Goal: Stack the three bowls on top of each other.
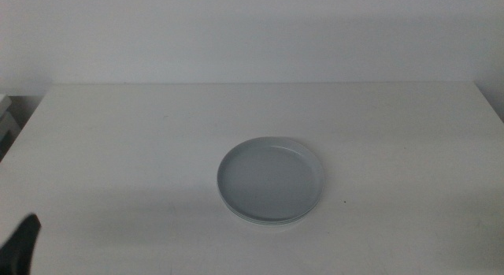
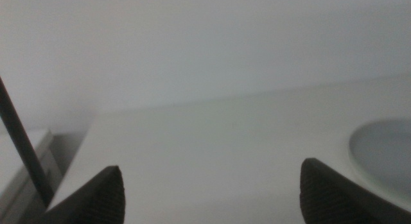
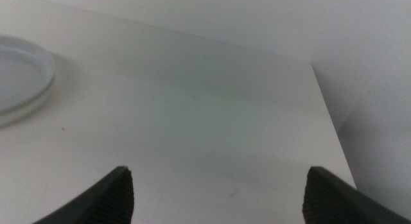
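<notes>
A stack of shallow round light-grey plastic bowls (image 1: 270,180) sits mid-table, slightly nearer the front edge of the white table (image 1: 118,149); layered rims at its front suggest the nesting is done. Left gripper (image 2: 212,192) is moving by the front-left corner, right gripper (image 3: 218,195) near the right edge, both w/ fingers wide apart, holding nothing. Bowls prob. light, stiff, slick; best pinched at the low rim.
</notes>
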Action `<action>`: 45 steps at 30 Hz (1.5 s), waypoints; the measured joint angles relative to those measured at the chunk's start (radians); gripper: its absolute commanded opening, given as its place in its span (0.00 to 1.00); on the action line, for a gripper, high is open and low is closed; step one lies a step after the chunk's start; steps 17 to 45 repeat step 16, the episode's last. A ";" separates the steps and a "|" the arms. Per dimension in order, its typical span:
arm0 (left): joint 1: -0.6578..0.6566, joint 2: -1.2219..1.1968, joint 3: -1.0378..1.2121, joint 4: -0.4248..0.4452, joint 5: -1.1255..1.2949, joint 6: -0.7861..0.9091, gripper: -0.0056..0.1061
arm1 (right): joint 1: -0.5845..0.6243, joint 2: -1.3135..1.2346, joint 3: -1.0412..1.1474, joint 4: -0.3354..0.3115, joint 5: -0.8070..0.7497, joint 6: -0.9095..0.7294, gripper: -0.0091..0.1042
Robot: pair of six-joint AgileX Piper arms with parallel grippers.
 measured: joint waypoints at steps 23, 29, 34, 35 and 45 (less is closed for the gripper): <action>0.000 -0.131 0.152 0.000 0.002 0.000 0.86 | -0.008 -0.136 0.160 -0.015 -0.117 0.000 0.71; 0.000 -0.131 0.152 0.000 0.002 0.000 0.86 | -0.008 -0.136 0.160 -0.015 -0.117 0.000 0.71; 0.000 -0.131 0.152 0.000 0.002 0.000 0.86 | -0.008 -0.136 0.160 -0.015 -0.117 0.000 0.71; 0.000 -0.131 0.152 0.000 0.002 0.000 0.86 | -0.008 -0.136 0.160 -0.015 -0.117 0.000 0.71; 0.000 -0.131 0.152 0.000 0.002 0.000 0.86 | -0.008 -0.136 0.160 -0.015 -0.117 0.000 0.71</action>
